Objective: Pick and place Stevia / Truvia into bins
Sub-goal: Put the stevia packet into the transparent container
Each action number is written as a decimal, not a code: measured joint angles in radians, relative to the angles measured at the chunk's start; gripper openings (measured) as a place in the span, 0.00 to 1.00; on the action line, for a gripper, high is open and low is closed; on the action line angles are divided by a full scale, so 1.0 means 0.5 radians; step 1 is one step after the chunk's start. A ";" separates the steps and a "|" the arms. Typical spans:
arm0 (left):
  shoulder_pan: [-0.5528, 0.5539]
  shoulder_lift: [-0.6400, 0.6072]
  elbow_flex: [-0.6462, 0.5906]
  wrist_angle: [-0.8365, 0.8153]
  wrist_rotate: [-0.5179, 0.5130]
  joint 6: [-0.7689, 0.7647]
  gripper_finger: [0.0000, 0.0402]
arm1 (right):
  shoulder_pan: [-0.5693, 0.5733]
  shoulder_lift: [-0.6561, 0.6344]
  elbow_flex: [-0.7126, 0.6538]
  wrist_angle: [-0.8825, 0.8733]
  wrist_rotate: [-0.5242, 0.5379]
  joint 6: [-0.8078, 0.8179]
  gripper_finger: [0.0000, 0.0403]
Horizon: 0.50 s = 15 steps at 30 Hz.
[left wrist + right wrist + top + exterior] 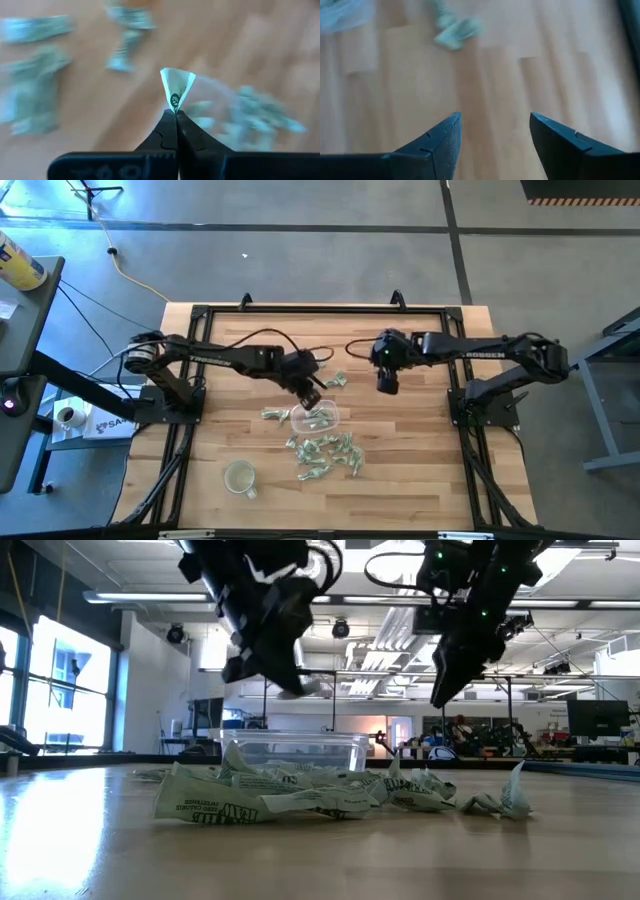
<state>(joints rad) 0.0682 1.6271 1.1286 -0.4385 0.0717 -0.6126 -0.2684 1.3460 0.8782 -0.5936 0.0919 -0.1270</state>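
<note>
Sachets: small thin green-and-white paper Stevia / Truvia packets (325,453), loose heap on table nr the tub, a few strays beside it; approx a dozen-plus, exact count not readable.
Table: light wood-plank top (420,470), 1 of.
Arms: 2 dark arms, both raised over mid-table.
Tub: shallow clear plastic rounded-rect bin (315,418), 1 of, centre of table, some sachets already inside, number unclear.
Cup: round clear cup w/ pale rim (240,478), 1 of, well apart from tub, not the target.
Left gripper (175,114): pinched tight on 1 folded sachet (176,89), held by its upper tip, hanging in air just beside/above tub.
Right gripper (494,131): part open, nothing held, above bare wood nr a stray sachet.
Risk 1: thin tip-only pinch, sachet could slip or flutter out before tub.
Risk 2: release off-centre, light paper drifts past the low rim.
Risk 3: tub nudged by fingers, light so likely slides.
</note>
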 joint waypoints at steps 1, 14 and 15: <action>-0.028 0.018 0.001 0.031 0.045 -0.005 0.05 | 0.001 0.000 -0.038 0.033 -0.034 -0.030 0.56; -0.334 0.277 -0.001 0.077 -0.134 -0.263 0.28 | 0.052 0.212 -0.233 0.838 -0.326 -0.248 0.56; -0.336 0.266 -0.001 0.022 -0.182 -0.284 0.31 | 0.075 0.266 -0.221 0.858 -0.302 -0.218 0.56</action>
<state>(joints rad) -0.0999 1.7603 1.1282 -0.4274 -0.0194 -0.7548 -0.2310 1.4790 0.7677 -0.1648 -0.0592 -0.2358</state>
